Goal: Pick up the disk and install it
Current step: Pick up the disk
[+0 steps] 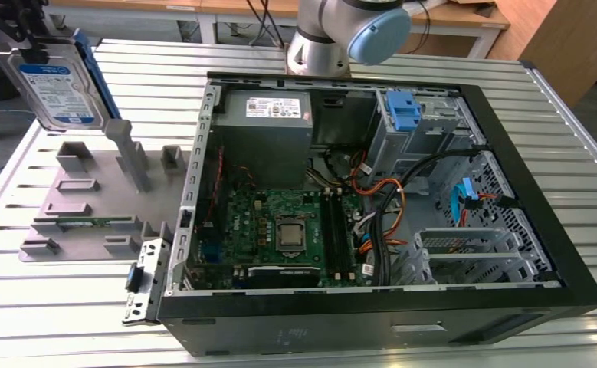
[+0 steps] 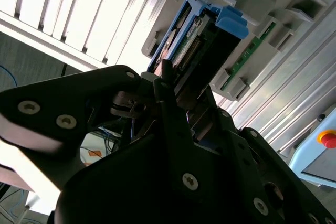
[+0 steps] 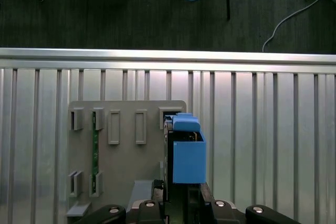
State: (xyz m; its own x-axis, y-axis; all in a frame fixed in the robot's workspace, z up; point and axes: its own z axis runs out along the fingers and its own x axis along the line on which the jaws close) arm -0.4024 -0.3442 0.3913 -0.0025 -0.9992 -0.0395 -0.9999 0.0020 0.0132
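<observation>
One disk (image 1: 61,84), silver with a blue carrier, is held upright in the upper left of the exterior view, over the grey fixture (image 1: 83,207). It's pinched at one end by the gripper (image 2: 185,92) fingers. The open computer case (image 1: 380,307) is parked beside the fixture, middle-right.

Silver disk (image 1: 58,84) with a white and blue label, in a bright blue frame. Black pincer (image 2: 184,92). Shiny silver desk (image 1: 175,61) with long stripes. Plain grey tray (image 1: 83,192). Black computer case (image 1: 329,330), green board (image 1: 277,226) inside, orange wires (image 1: 382,188), small blue latch (image 1: 405,115), grey box (image 1: 262,142) with a white label. Silver arm (image 1: 324,31) with a pale blue cap. Red button (image 2: 328,139) on yellow.
</observation>
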